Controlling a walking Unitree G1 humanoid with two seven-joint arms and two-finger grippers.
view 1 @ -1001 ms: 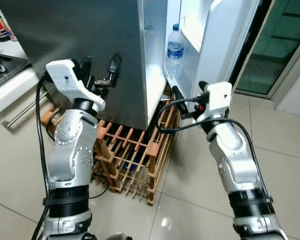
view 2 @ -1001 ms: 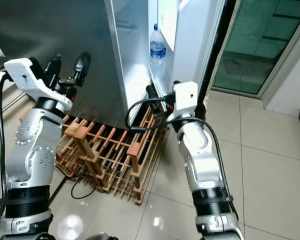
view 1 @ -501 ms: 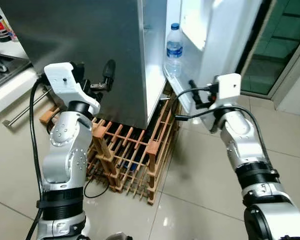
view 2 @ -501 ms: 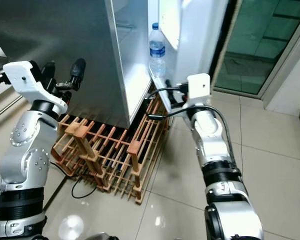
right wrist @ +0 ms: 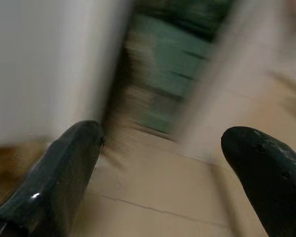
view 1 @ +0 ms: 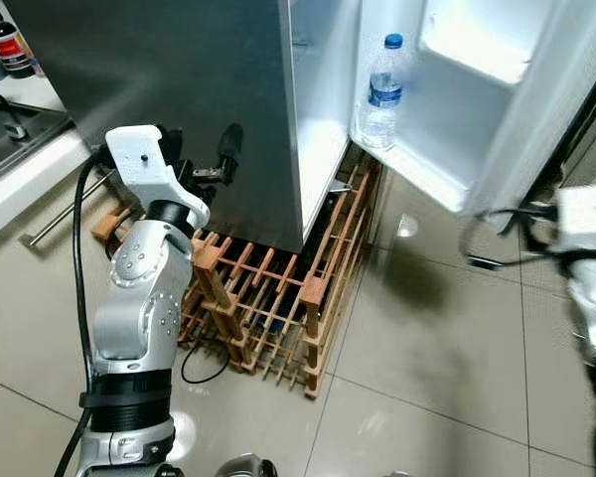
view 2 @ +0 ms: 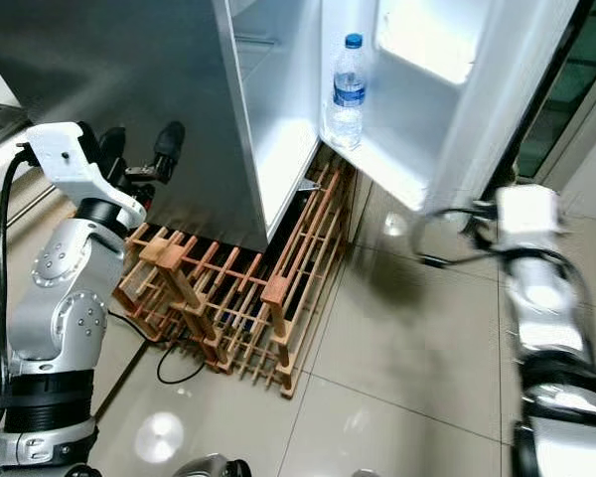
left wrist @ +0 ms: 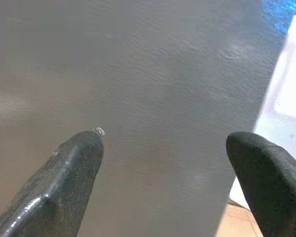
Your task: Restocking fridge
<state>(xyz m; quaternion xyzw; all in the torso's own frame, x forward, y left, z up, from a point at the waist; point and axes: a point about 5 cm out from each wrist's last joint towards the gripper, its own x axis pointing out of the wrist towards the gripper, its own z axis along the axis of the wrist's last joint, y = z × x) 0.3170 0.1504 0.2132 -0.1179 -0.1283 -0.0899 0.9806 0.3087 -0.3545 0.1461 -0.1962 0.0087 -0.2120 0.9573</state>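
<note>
Steel fridge [view 1: 179,89] stands open before us, a water bottle [view 1: 381,91] upright in its door shelf [view 1: 427,169]. Our left gripper [left wrist: 163,163] hangs spread by the fridge side; our right gripper [right wrist: 158,163] gapes too, blurred, over floor.

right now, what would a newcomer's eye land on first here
The open fridge door, lit white inside, with one water bottle standing upright in its lower shelf. Next, the wooden rack on the tiled floor at the fridge's foot. The left gripper is raised, fingers apart, facing the fridge's grey side.

The right arm [view 1: 588,260] is motion-blurred — cut off by the frame edge (its wrist view smeared too).
</note>
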